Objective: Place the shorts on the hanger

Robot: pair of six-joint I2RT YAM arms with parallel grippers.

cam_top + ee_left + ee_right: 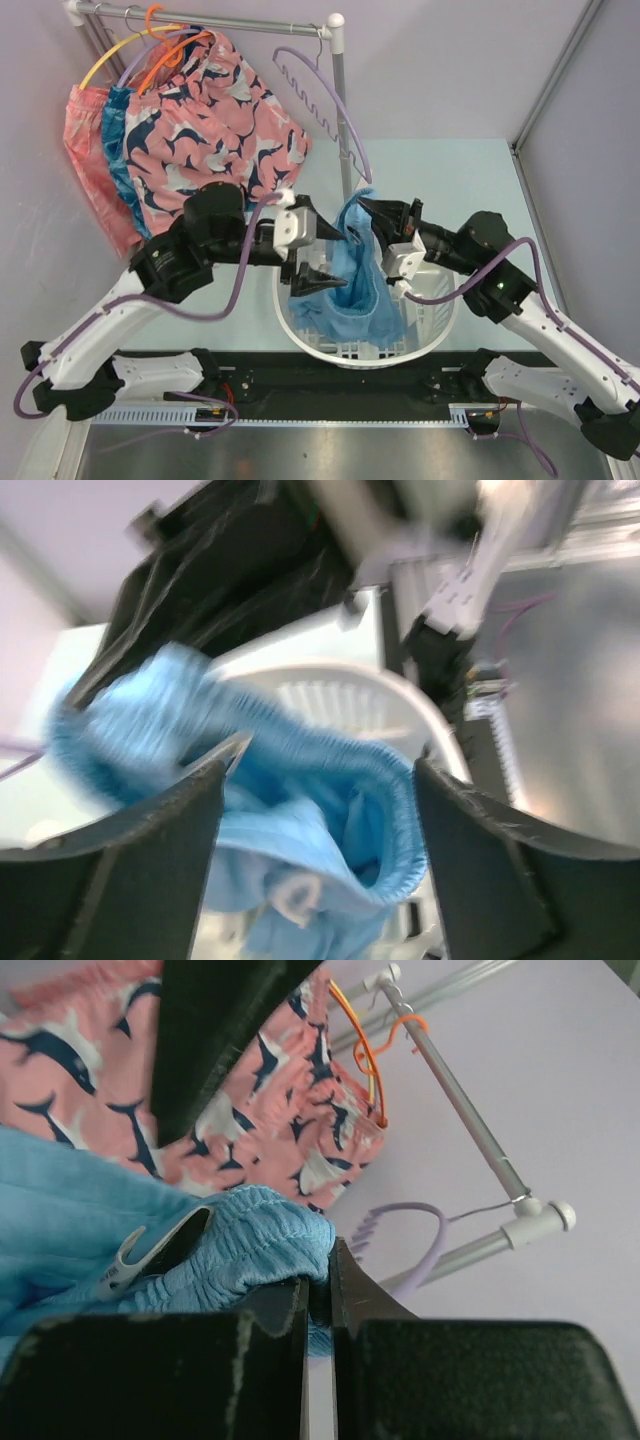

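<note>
The light-blue shorts [355,275] hang by the waistband from my right gripper [362,205], and their lower part rests in the white basket [432,338]. In the right wrist view that gripper [320,1278] is shut on the elastic waistband [255,1225]. My left gripper [344,260] is open, its jaws wide on either side of the shorts' left edge. In the left wrist view the shorts [300,790] lie between and beyond the fingers [150,860], blurred, not clamped. The lavender hanger [322,92] hangs empty from the rail behind, also in the right wrist view [425,1235].
A metal rack [341,70] at the back holds pink patterned shorts [215,125] on an orange hanger [170,45], teal-blue shorts [120,150] and a yellow hanger [100,62]. The basket rim [345,675] sits in front of the arm bases. Walls close in left and right.
</note>
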